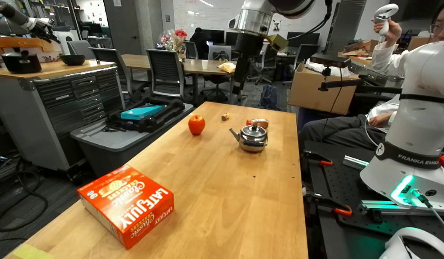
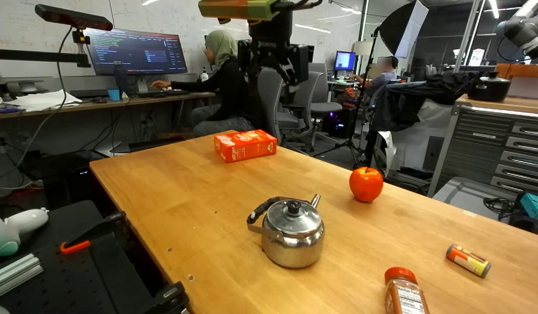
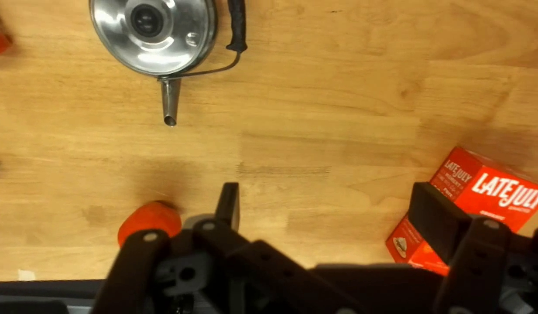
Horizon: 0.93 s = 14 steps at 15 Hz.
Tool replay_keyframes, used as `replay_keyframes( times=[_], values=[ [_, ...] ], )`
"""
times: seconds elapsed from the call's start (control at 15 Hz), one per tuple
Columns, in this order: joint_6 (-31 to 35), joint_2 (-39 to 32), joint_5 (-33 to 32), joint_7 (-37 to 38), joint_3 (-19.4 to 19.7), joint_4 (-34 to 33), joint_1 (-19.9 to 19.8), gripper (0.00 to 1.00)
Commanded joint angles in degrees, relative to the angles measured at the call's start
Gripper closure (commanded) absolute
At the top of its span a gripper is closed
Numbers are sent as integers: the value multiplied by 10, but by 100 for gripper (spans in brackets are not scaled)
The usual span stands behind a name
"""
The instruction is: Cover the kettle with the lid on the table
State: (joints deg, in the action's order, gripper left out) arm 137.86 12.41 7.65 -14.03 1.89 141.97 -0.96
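The shiny silver kettle [image 1: 252, 144] stands upright on the wooden table, and it also shows in an exterior view [image 2: 291, 253] and the wrist view [image 3: 170, 98]. The round metal lid [image 2: 290, 222] with a black knob sits on the kettle's top; it also shows in an exterior view [image 1: 256, 130] and the wrist view [image 3: 179, 26]. The kettle's handle [image 2: 265, 207] is swung down to one side. My gripper [image 3: 325, 194] is open and empty, high above the table; in an exterior view [image 1: 239, 81] its fingers point down. It is apart from the kettle and lid.
The orange cracker box [image 1: 126, 205] lies on the table. A red apple [image 2: 366, 185] stands near the table edge. A red-capped spice bottle [image 2: 406, 296] and a small tube [image 2: 468, 260] lie near the kettle. Clamps [image 1: 324, 201] line the robot's side.
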Motion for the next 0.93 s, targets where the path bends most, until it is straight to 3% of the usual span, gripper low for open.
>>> replay_keyframes(
  times=[0.0, 0.47, 0.8, 0.87],
  values=[
    [-83, 25, -2, 60, -9, -37, 11, 0],
    [-215, 45, -29, 99, -21, -73, 11, 0],
    [-269, 53, -64, 91, -23, -79, 12, 0],
    [-237, 40, -48, 87, -17, -69, 13, 0]
  ],
)
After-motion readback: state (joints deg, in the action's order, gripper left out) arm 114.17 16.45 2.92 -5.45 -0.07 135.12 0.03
